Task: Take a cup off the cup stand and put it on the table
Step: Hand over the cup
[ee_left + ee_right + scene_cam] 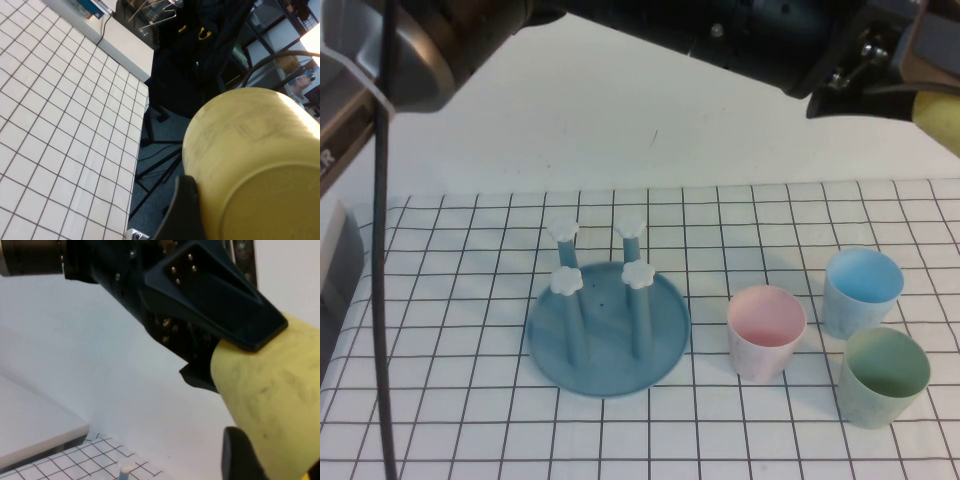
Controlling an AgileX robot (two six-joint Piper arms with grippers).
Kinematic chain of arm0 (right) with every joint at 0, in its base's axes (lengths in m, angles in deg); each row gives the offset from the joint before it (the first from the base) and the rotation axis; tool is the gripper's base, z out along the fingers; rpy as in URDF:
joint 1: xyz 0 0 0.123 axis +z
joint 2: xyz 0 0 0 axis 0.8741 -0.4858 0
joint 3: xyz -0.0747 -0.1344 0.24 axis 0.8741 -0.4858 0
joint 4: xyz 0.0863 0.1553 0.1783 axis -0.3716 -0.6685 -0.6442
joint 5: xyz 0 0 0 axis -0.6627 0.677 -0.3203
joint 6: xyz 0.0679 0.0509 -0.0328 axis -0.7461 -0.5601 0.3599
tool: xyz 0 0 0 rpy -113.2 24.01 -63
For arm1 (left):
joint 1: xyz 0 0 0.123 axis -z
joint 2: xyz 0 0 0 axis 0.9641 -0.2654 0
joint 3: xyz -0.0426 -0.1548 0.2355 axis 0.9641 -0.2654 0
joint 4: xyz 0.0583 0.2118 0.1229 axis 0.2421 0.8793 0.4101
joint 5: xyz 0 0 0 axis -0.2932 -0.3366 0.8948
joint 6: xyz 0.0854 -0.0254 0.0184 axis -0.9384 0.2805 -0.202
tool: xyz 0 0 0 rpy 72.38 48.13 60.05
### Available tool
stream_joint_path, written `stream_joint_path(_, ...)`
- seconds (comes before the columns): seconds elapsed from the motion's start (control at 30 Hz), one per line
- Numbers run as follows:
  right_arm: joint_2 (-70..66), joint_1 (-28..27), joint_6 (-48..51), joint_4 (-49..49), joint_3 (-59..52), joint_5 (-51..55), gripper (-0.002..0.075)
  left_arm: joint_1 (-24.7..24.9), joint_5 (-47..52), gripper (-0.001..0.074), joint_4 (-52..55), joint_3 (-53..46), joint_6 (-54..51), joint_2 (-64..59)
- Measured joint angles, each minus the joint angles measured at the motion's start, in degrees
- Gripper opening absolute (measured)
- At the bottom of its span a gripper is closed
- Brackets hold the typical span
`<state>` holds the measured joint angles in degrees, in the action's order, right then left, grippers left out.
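Note:
The yellow cup (937, 120) is held high in the air at the far right, above and behind the table (440, 400). My left arm reaches across the top and my left gripper (880, 85) is shut on the cup; the left wrist view shows the cup's base (265, 190) filling the space between the jaws. In the right wrist view the cup (270, 390) lies between my right gripper's (280, 450) jaws, one finger (240, 455) against its side, with the left gripper's finger (220, 295) on top of it. The cup stand (608, 325) has four bare pegs.
A pink cup (766, 330), a blue cup (861, 290) and a green cup (885, 375) stand upright on the table right of the stand. A black cable (382, 300) hangs down at the left edge.

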<state>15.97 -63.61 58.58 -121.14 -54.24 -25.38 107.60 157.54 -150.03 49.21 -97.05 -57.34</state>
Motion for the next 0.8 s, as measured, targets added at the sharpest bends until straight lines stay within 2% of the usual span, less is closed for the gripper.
stream_joint_path(0.23, 0.0, 0.0, 1.42, -0.12, 0.0, 0.0, 0.0125, 0.29, 0.0, 0.0553, -3.09, 0.0, -0.97, -1.18)
stream_joint_path(0.33, -0.12, 0.0, 2.78, -0.25, 0.0, 0.8, 0.0069, 0.29, 0.13, 0.0553, -3.94, 0.0, -2.18, -1.36)
stream_joint_path(0.6, -0.34, 0.0, 4.95, -0.7, 0.0, 1.37, 0.0061, 0.29, 0.35, 0.0553, -4.4, 0.09, -2.89, -1.57)
stream_joint_path(0.8, -0.43, 0.0, 8.54, -0.58, 0.0, 0.71, 0.002, 0.43, 0.1, 0.0619, -3.31, 0.09, -2.69, -1.77)
